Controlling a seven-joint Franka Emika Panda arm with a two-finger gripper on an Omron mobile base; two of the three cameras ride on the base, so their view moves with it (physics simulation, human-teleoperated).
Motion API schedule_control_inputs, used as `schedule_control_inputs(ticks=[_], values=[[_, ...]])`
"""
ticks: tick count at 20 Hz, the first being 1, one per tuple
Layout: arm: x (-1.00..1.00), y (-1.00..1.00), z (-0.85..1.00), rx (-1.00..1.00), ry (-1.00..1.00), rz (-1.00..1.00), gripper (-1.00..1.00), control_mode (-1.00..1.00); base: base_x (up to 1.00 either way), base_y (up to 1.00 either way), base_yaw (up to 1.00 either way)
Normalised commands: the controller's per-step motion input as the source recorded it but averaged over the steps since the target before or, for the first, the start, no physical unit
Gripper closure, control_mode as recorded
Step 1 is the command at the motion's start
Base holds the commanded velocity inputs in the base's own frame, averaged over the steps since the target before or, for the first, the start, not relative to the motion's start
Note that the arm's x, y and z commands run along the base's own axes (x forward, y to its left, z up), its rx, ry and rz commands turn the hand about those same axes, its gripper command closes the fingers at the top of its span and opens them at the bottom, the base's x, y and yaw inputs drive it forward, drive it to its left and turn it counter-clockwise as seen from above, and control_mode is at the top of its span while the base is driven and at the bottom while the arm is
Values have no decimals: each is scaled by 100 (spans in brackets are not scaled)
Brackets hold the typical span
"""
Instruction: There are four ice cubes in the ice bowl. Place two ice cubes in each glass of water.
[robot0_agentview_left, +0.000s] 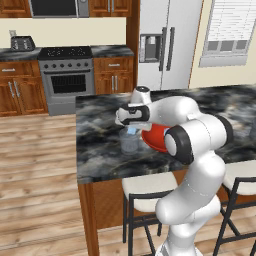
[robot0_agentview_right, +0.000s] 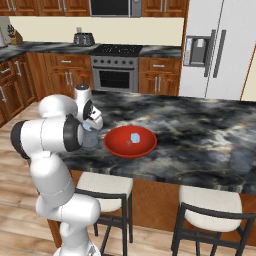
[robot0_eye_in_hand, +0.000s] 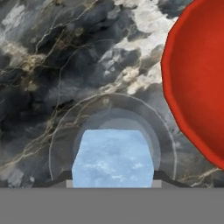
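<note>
Hovering over the near glass of water (robot0_eye_in_hand: 112, 131), the gripper (robot0_eye_in_hand: 112, 181) is clamping an ice cube (robot0_eye_in_hand: 113, 158) between narrowed jaws; the ice bowl (robot0_eye_in_hand: 197, 83) sits at three o'clock. Next: releasing it straight down, I judge.

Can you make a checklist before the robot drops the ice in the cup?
1. Ice cube held in the hand: ok, it sits between the fingertips.
2. Cube above the near glass: ok, the glass rim rings it in the hand view.
3. Glass upright on the counter: ok.
4. Red bowl clear of the glass: ok, it sits beside it.
5. Ice left in the bowl: ok, one cube shows.
6. Ice already in this glass: cannot tell.
</note>
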Motion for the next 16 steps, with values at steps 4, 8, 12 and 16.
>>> schedule_control_inputs(ticks=[4,8,12,16], values=[[10,0,-7,0,0,0,100,-100,0,0,0],[17,0,-1,0,0,0,100,-100,0,0,0],[15,6,0,0,0,0,100,-100,0,0,0],[14,10,0,0,0,0,100,-100,0,0,0]])
